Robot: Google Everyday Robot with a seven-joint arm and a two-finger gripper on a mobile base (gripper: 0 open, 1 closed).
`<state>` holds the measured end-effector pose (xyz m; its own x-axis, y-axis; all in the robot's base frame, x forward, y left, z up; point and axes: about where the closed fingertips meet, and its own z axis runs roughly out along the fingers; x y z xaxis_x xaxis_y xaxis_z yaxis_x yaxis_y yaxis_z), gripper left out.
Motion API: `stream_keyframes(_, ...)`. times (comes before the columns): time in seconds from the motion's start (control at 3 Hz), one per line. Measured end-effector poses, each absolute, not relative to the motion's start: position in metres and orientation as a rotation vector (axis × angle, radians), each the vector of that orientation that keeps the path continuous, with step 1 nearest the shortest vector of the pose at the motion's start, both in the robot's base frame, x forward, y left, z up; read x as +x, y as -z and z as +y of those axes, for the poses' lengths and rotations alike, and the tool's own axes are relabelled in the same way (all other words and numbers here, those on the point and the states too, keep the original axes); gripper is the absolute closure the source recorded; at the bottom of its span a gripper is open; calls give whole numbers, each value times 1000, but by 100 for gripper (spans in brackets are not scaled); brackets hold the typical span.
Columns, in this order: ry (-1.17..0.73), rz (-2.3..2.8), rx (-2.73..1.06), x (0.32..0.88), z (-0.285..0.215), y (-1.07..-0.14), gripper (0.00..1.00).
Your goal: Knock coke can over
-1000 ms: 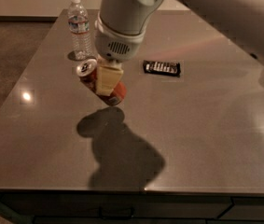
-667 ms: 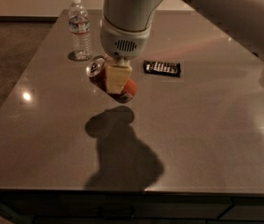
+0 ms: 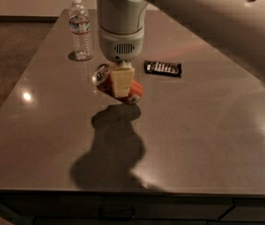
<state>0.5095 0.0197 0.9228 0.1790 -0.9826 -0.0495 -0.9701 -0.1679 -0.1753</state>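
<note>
Currently, camera view, the only one: the hand [image 3: 122, 82] sits in the upper middle of the frame, hanging from the thick pale arm [image 3: 121, 18] that comes down from the top edge. One cream finger [image 3: 122, 78] lies across the front of the coke can [image 3: 105, 81]; the other is hidden behind it. I judge the hand to be opening around the can's middle. The can is tipped steeply: silver top toward the upper left, red base [image 3: 135, 93] toward the lower right, close to the table [image 3: 207, 139]. Whether the base touches the surface cannot be told; the shadow [image 3: 115, 144] starts just below it and spreads toward the bottom of the frame. Water bottle [image 3: 81, 29] upright in the upper left, apart from the can. Snack bar packet [image 3: 163, 68] flat, to the right of the hand, apart. Progress, as a judgement: tipping is well under way but not finished, since the can is not yet lying on its side on the table. Left to do: bring it fully down and finish releasing it.
</note>
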Motion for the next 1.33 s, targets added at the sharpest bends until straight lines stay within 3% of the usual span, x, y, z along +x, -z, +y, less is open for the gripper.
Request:
stream_keyframes(1.0,237,1882,-2433,521,15,-902,12)
stream_keyframes(1.33,256,1866,-2462,519,15,-896,0)
